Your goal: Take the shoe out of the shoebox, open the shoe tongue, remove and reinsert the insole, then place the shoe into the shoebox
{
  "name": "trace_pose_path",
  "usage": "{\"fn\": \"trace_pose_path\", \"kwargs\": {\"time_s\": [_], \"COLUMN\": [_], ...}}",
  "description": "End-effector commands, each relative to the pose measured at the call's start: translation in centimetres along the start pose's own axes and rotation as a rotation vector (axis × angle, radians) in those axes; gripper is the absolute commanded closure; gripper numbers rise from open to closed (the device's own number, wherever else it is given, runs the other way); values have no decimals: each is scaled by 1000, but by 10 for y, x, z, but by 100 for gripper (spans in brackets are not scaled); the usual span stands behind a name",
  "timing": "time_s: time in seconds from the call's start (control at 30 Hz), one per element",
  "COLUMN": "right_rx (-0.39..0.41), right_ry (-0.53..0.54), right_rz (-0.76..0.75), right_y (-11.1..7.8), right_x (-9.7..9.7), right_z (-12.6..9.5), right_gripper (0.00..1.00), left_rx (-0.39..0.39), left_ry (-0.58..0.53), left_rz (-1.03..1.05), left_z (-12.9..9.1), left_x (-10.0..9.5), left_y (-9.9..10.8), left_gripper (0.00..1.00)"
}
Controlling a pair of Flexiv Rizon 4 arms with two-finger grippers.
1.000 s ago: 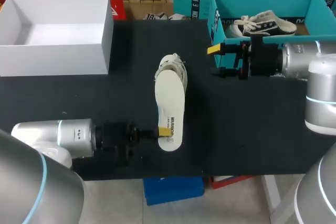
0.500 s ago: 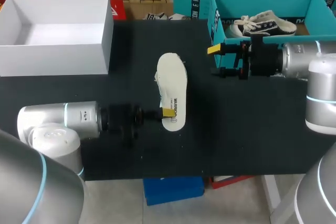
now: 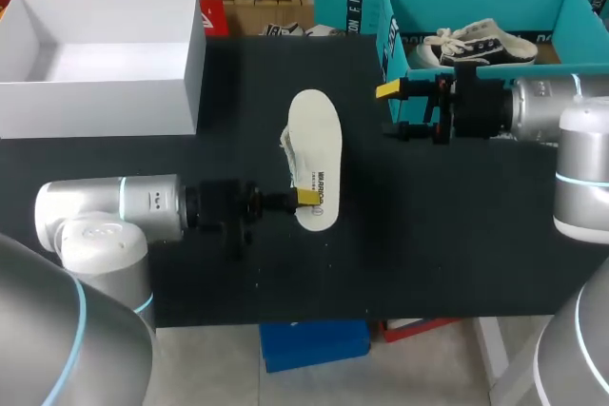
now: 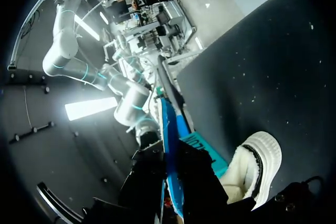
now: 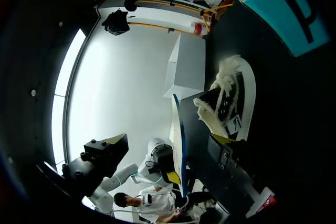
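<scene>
My left gripper [image 3: 306, 199] is shut on the heel end of a white insole [image 3: 316, 154] and holds it over the white shoe [image 3: 284, 146], of which only a sliver shows beside it. In the left wrist view the insole [image 4: 169, 145] stands edge-on between the fingers, showing a blue underside, with the shoe [image 4: 253, 170] beyond it on the black table. The right wrist view shows the shoe [image 5: 231, 95] with loose laces, the insole [image 5: 177, 140] edge-on and the left gripper [image 5: 223, 140] on it. My right gripper [image 3: 392, 109] hangs open beside the teal shoebox [image 3: 395, 40], nothing in it.
A second, dark-and-white shoe [image 3: 481, 43] lies inside the teal shoebox at the back right. An open white box [image 3: 186, 73] stands at the back left. Bare black tabletop [image 3: 428, 235] lies at the front right.
My left gripper has carried the insole away from the front edge and a little right, so it now covers most of the shoe. The right arm has not moved.
</scene>
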State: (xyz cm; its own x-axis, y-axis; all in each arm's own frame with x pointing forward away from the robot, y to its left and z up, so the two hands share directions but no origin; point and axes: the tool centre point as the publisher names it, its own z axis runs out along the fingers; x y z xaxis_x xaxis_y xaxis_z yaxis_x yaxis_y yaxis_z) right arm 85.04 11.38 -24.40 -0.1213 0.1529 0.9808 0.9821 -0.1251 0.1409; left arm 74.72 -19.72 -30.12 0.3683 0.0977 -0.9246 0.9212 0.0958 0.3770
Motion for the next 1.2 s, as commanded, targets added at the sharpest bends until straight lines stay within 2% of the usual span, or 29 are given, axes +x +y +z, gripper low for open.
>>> {"fn": "trace_pose_path", "kwargs": {"time_s": [0.03, 0.17, 0.53, 0.83, 1.2], "right_rx": [-2, -2, 132, 176, 191], "right_ry": [-1, -1, 21, 17, 23], "right_rz": [1, 1, -67, -96, -92], "right_y": [0, 0, 4, -3, -14], "right_x": [0, 0, -6, -14, -22], "right_z": [2, 2, 26, 41, 64], "right_gripper": [0, 0, 0, 0, 0], "left_rx": [-4, -4, -4, -4, -4], "left_ry": [5, 5, 5, 5, 5], "left_rz": [2, 2, 2, 2, 2], "left_z": [1, 1, 1, 1, 1], "left_x": [0, 0, 0, 0, 0], "left_y": [-1, -1, -1, -1, -1], "left_gripper": [100, 100, 100, 100, 100]}}
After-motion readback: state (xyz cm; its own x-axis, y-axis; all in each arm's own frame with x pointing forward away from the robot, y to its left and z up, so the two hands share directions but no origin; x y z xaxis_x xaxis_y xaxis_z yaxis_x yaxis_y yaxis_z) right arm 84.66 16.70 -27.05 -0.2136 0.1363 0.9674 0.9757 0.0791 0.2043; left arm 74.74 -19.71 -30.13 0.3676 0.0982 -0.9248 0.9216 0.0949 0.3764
